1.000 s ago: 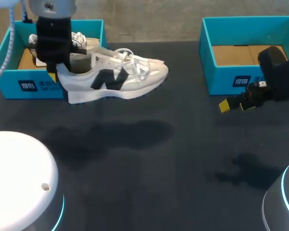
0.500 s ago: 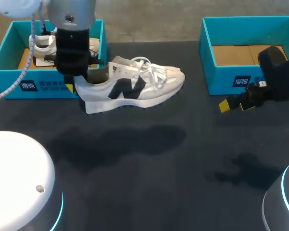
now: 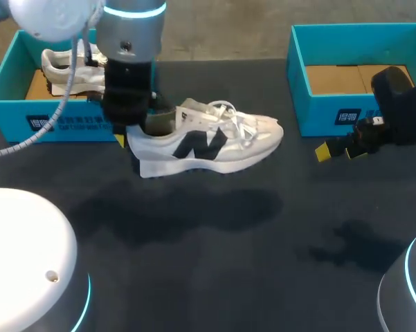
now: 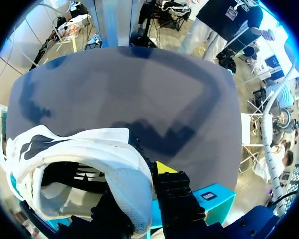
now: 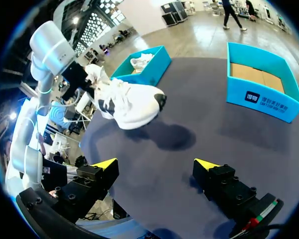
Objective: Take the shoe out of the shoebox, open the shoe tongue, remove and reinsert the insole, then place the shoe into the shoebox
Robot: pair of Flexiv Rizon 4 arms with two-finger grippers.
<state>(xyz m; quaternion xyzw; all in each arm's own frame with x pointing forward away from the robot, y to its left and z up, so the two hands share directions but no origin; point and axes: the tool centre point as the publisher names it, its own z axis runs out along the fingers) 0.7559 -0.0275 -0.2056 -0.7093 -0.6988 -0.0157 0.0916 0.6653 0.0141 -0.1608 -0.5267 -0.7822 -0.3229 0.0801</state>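
My left claw (image 3: 128, 133) clamps the shoe (image 3: 208, 142) by the heel only, above the table (image 3: 214, 270), so the toe's weight may pivot it loose; right claw (image 5: 156, 165) idles, fingers apart.

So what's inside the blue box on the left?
One white shoe lies in the box on brown cardboard. The left arm, holding a second shoe, covers the box's right end, so anything there is hidden.

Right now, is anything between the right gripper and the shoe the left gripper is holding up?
Nothing visible. Only bare table lies between the open right gripper and the shoe, which the left gripper holds by its heel above the table.
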